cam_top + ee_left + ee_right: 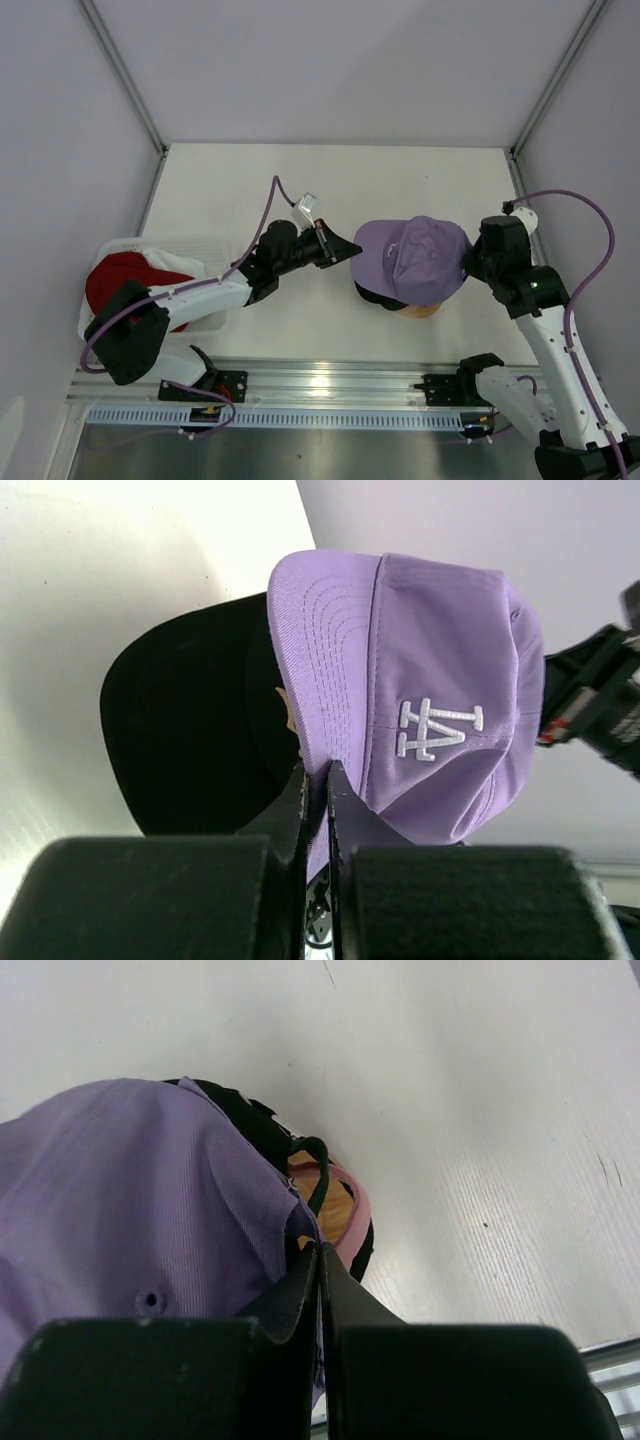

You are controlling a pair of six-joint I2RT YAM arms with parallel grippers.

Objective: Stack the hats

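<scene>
The lavender fabric baseball cap [420, 670] bears a white embroidered emblem [438, 730] of interlocked letters "LA" on its front panel. In the left wrist view the emblem appears turned, not upright. In the top external view it is only a small white blur. No other lettering can be read.

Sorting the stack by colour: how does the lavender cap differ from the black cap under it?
The lavender cap sits on top, its crown in full view; the black cap lies beneath, only its brim and edge showing. The lavender cap shows a white stitched logo; the black cap's front is hidden. Both are brimmed caps on one pile.
</scene>
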